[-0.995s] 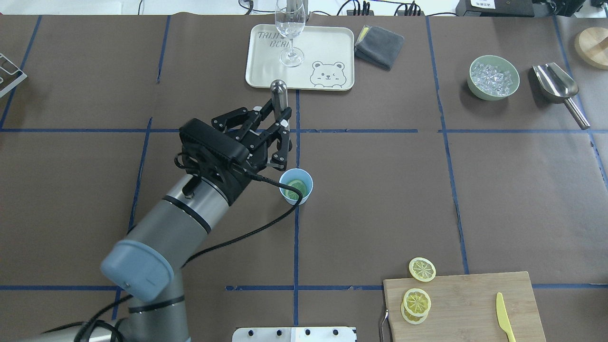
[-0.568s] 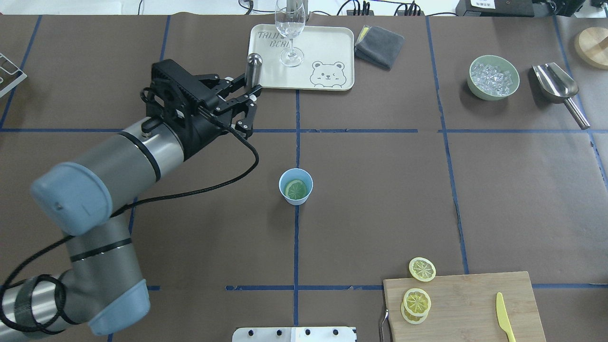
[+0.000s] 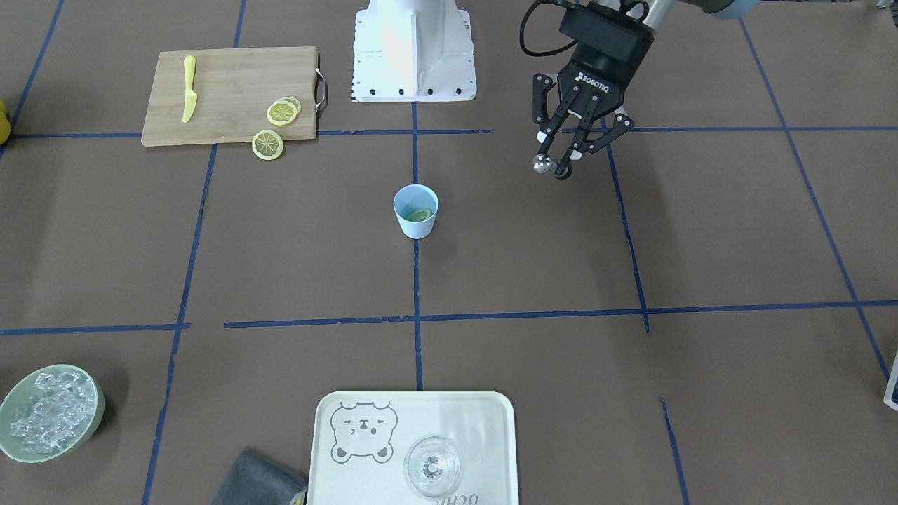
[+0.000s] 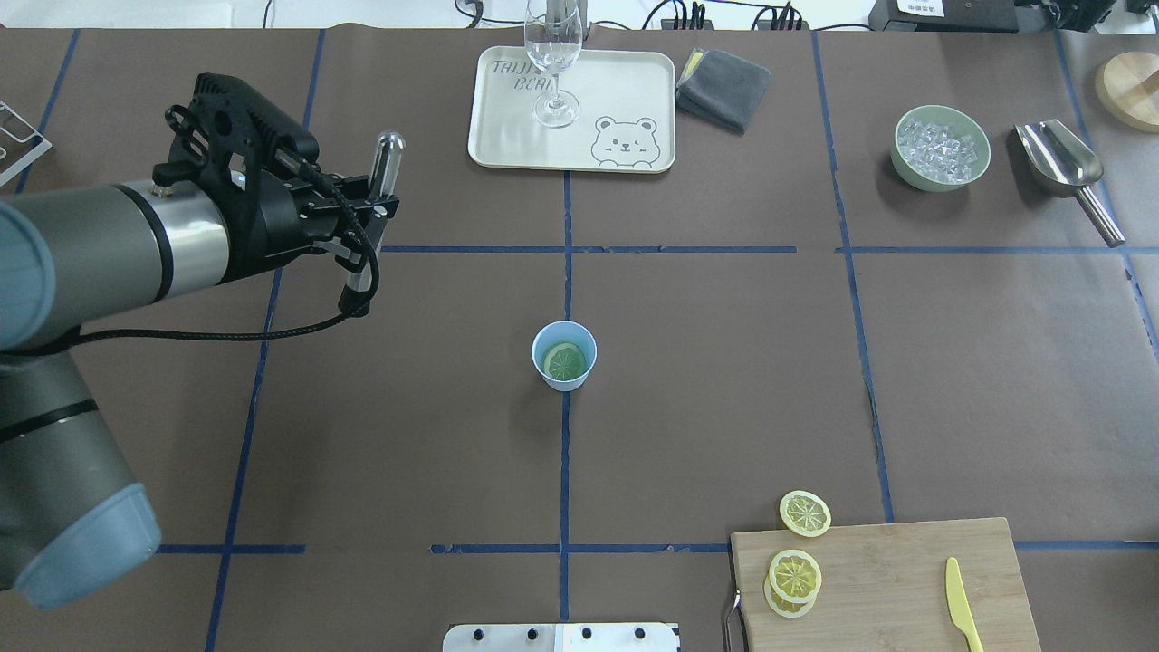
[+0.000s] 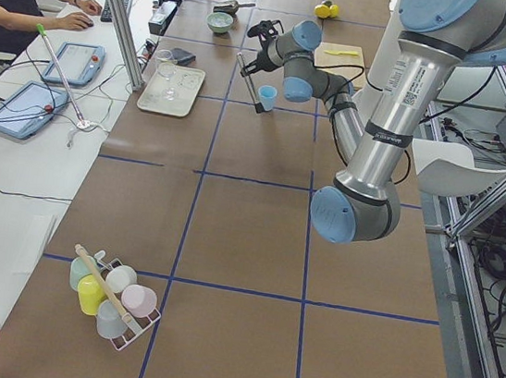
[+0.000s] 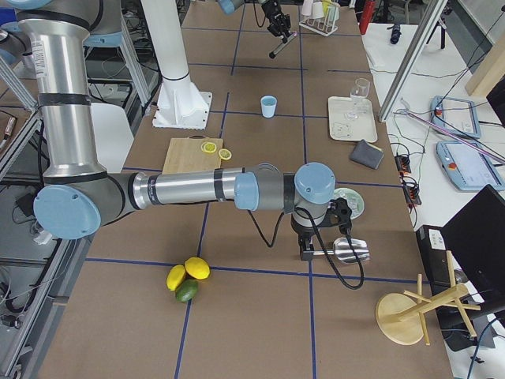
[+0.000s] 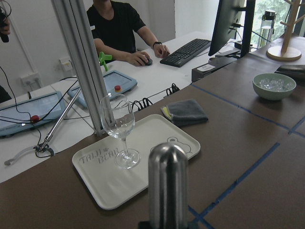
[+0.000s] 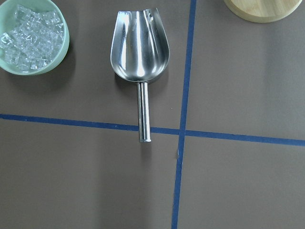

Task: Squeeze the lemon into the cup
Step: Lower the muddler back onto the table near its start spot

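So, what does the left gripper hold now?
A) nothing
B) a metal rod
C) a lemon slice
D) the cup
B: the left gripper is shut on a metal rod, off to the side of the cup, and a lemon slice lies inside that cup.

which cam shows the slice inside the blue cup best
Overhead exterior: it looks down into the cup and shows the whole slice. Front-facing shows part of it behind the rim; side views show only the cup; wrist views miss both.
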`<action>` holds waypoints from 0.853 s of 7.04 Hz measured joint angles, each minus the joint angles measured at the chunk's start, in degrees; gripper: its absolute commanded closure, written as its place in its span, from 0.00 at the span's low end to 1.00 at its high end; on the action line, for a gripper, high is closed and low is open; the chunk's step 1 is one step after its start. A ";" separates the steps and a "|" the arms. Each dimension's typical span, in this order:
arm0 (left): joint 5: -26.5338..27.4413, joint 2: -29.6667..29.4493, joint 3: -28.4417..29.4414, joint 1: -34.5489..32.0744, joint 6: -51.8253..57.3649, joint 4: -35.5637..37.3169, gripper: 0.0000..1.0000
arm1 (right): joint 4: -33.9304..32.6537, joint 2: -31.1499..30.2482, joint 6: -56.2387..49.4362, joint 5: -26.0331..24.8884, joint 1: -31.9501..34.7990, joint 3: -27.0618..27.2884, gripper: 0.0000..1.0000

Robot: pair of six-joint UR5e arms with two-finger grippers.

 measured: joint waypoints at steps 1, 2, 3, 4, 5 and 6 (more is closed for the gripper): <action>-6.87 -0.46 -0.35 -2.75 -0.77 7.00 1.00 | 0.00 0.01 0.00 -0.04 0.02 0.33 0.00; -10.03 -0.52 -0.35 -4.26 -1.05 13.22 1.00 | 0.00 0.01 0.03 -0.06 0.04 0.69 0.00; -11.16 -0.26 -0.24 -4.85 -1.14 17.54 1.00 | 0.00 0.01 0.05 -0.07 0.05 0.95 0.00; -11.57 0.27 0.20 -5.07 -1.17 20.65 1.00 | 0.00 0.01 0.05 -0.07 0.05 1.13 0.00; -11.82 0.57 0.86 -5.17 -1.16 23.81 1.00 | 0.00 0.04 0.06 -0.07 0.05 1.32 0.00; -12.61 0.69 1.97 -5.26 -1.14 26.70 1.00 | 0.00 0.05 0.06 -0.07 0.05 1.47 0.00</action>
